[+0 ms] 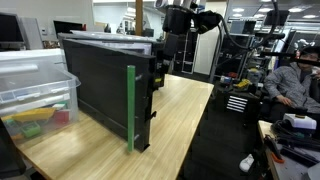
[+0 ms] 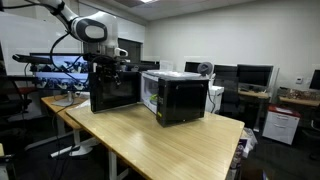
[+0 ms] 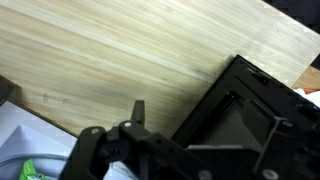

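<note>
sitting at the far left in an exterior view, a clear plastic bin (image 1: 22, 82) holds red, yellow and green toys (image 1: 35, 118). at its 3 o'clock stands the microwave (image 1: 100, 85), its door (image 2: 115, 90) swung open. the gripper (image 2: 108, 68) hangs at the door top edge; the claw is wide apart. bare table (image 1: 185, 120) stretches toward 5 o'clock.

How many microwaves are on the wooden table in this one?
1. The microwave stands on the table, its door swung open, in both exterior views; nothing suggests another hidden behind it.
</note>
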{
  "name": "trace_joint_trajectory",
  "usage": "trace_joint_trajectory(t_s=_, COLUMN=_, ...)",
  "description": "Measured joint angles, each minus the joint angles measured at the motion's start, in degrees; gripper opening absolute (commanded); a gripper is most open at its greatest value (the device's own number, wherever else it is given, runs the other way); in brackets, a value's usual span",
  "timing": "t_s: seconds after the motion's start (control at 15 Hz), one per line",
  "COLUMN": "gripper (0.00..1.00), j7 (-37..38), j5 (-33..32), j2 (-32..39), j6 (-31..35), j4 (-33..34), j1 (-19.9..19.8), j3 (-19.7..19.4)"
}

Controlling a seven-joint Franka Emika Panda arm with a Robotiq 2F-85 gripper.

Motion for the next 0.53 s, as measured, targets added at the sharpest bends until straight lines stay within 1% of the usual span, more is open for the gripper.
trace_joint_trajectory(t_s=0.27, gripper=1.0, j7=0.01, j5=0.06, j2=0.06, j6=-0.02, j4=0.02, j1=0.0, j3=0.0)
trace_joint_trajectory(t_s=0.4, gripper=1.0, j7=0.22, j5=5.14, j2=0.15, j6=0.98, j4=0.0, j1=0.04, j3=0.0)
trace_joint_trajectory(t_s=0.53, gripper=1.0, j7=0.25, j5=12.85, j2=0.43, j6=3.57, j4=-0.04, j1=0.21, j3=0.05)
